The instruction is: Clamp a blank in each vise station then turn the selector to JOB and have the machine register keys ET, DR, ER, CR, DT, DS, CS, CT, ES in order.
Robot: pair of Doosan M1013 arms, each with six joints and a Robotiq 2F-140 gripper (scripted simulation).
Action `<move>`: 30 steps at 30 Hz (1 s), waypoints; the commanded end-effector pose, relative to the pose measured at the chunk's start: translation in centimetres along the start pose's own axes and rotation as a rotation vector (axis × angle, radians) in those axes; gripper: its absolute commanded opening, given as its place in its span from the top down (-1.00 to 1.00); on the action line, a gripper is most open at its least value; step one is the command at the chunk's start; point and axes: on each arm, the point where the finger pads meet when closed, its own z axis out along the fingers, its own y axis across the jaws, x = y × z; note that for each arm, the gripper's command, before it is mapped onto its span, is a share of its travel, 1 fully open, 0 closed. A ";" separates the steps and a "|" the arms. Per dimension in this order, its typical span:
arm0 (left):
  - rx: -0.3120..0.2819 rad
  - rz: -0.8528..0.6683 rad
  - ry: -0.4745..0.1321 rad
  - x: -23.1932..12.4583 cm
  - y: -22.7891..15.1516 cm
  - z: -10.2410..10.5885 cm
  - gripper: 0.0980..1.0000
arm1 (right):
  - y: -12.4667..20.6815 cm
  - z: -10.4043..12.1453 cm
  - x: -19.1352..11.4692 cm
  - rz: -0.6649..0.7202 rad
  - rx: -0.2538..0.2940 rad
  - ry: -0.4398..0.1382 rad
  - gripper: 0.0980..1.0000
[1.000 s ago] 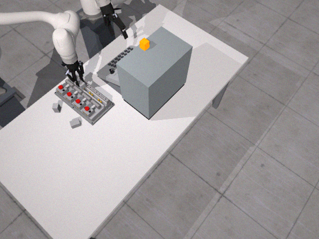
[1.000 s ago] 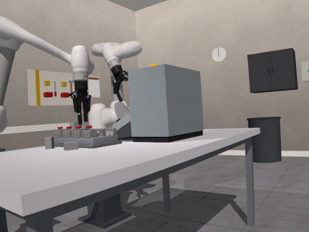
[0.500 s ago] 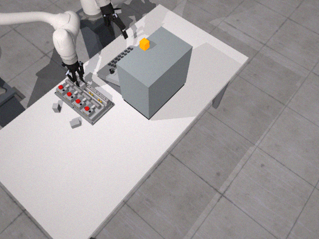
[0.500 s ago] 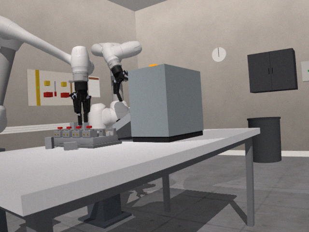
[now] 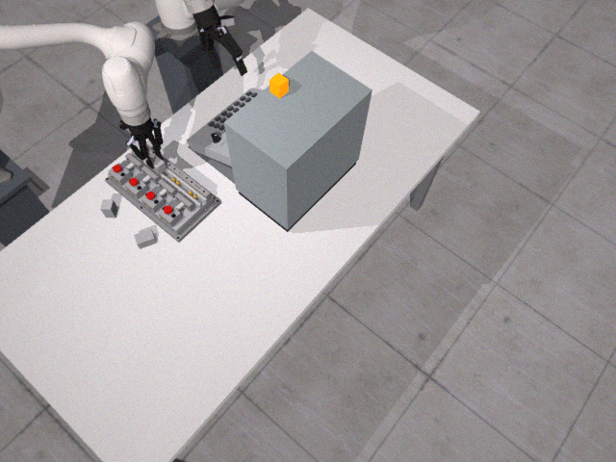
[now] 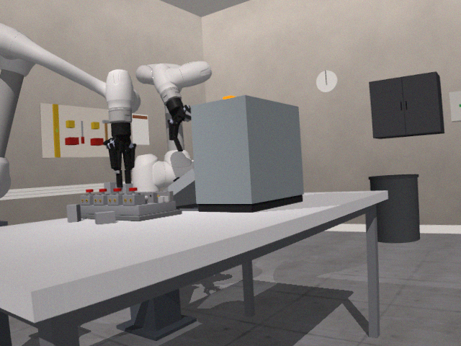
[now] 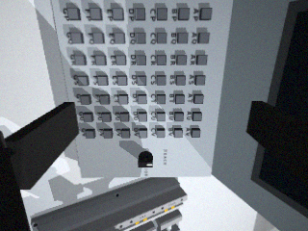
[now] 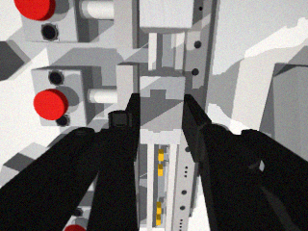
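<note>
Vise fixture [image 5: 197, 218] [image 6: 160, 215], sitting on the bench [image 5: 198, 322] [image 6: 208, 238] at about 8 o'clock from the big grey cabinet [image 5: 303, 114] [image 6: 245, 152]. Four red knobs on it, one per station, including this one [image 8: 50, 104], at 9 o'clock from the held blank in the right wrist view.

Right pincer [image 5: 155, 161] [image 6: 124, 184] [image 8: 161, 117]: pointing down over the fixture, shut on a grey blank [image 8: 163, 113], one finger on each side. Another blank [image 8: 166, 13] at 12 o'clock from that one, same channel. Can't tell whether the held one is fully seated, sorry.

Two loose ones on the bench too: first blank [image 5: 109, 207] [image 6: 73, 213] at roughly 9 o'clock from the fixture, second blank [image 5: 145, 237] [image 6: 105, 217] around 7.

Left pincer [image 5: 228, 69] [image 6: 180, 130] [image 7: 163, 117]: wide open, nothing in it, up above the key panel [image 7: 111, 161]. Black selector [image 7: 145, 159] at 6 o'clock from the keys, TEACH printed at its 3 and JOB at its 6. Can't read the setting, tbh.

Amber lamp [image 5: 279, 86] [image 6: 228, 97] bright orange, toward 11 o'clock on the cabinet top.
</note>
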 end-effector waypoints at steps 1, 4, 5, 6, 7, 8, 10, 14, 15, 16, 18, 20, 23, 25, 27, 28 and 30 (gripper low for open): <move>-0.001 0.000 0.000 0.0 0.0 0.0 -1.00 | 0.0 -0.1 0.0 0.000 -0.002 -0.001 1.00; -0.001 0.000 0.000 0.0 0.0 0.0 -1.00 | 0.0 -0.1 0.0 0.000 -0.002 -0.001 1.00; -0.001 0.000 0.000 0.0 0.0 0.0 -1.00 | 0.0 -0.1 0.0 0.000 -0.002 -0.001 1.00; -0.001 0.000 0.000 0.0 0.0 0.0 -1.00 | 0.0 0.0 0.0 0.000 -0.002 -0.001 1.00; -0.001 0.000 0.000 0.0 0.0 0.0 -1.00 | 0.0 0.0 0.0 0.000 -0.002 -0.001 1.00; -0.001 0.000 0.000 0.0 0.0 0.0 -1.00 | 0.0 0.1 0.0 0.000 -0.002 -0.001 1.00; -0.001 0.000 0.000 0.0 0.0 0.0 -1.00 | 0.0 0.1 0.0 0.000 -0.002 -0.001 1.00; -0.001 0.000 0.000 0.0 0.0 0.0 -1.00 | 0.0 0.2 0.0 0.000 -0.002 -0.001 1.00; -0.001 0.000 0.000 0.0 0.0 0.0 -1.00 | 0.0 0.2 0.0 0.000 -0.002 -0.001 1.00; -0.001 0.000 0.000 0.0 0.0 0.0 -1.00 | 0.0 0.2 0.0 0.000 -0.002 -0.001 1.00; -0.001 0.000 0.000 0.0 0.0 0.0 -1.00 | 0.0 0.3 0.0 0.000 -0.002 -0.001 1.00; -0.001 0.000 0.000 0.0 0.0 0.0 -1.00 | 0.0 0.4 0.0 0.000 -0.002 -0.001 1.00; -0.001 0.000 0.000 0.0 0.0 0.0 -1.00 | 0.0 0.4 0.0 0.000 -0.002 -0.001 1.00; -0.001 0.000 0.000 0.0 0.0 0.0 -1.00 | 0.0 0.4 0.0 0.000 -0.002 -0.001 1.00; -0.001 0.000 0.000 0.0 0.0 0.0 -1.00 | 0.0 0.5 0.0 0.000 -0.002 -0.001 1.00; -0.001 0.000 0.000 0.0 0.0 0.0 -1.00 | 0.0 0.5 0.0 0.000 -0.002 -0.001 1.00; -0.001 0.000 0.000 0.0 0.0 0.0 -1.00 | 0.0 0.5 0.0 0.000 -0.002 -0.001 1.00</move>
